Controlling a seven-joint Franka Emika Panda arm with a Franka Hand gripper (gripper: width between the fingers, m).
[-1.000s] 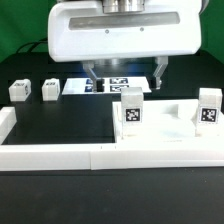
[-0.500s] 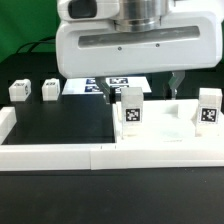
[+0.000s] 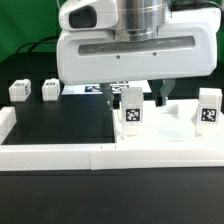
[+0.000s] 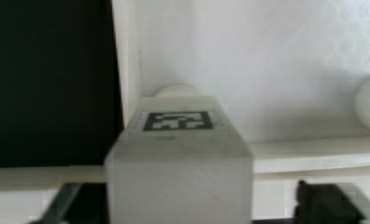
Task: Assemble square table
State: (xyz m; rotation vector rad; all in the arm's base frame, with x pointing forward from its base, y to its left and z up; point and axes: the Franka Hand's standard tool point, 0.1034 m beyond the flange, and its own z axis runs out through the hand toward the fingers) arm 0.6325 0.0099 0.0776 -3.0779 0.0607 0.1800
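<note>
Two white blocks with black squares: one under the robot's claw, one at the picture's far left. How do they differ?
The leg under the gripper stands on the white tabletop; the far-left leg sits on the black table. The first is flanked by the open fingers, with gaps either side; the far-left leg is free, away from the arm. Both are white and carry black-and-white tags.

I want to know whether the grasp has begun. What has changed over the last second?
The gripper has come down, and its open jaws now stand either side of the middle leg and have begun closing on it. Nothing was taken hold of or let go. The middle leg, the right-hand leg, the far-left leg and the leg beside it stayed put.
</note>
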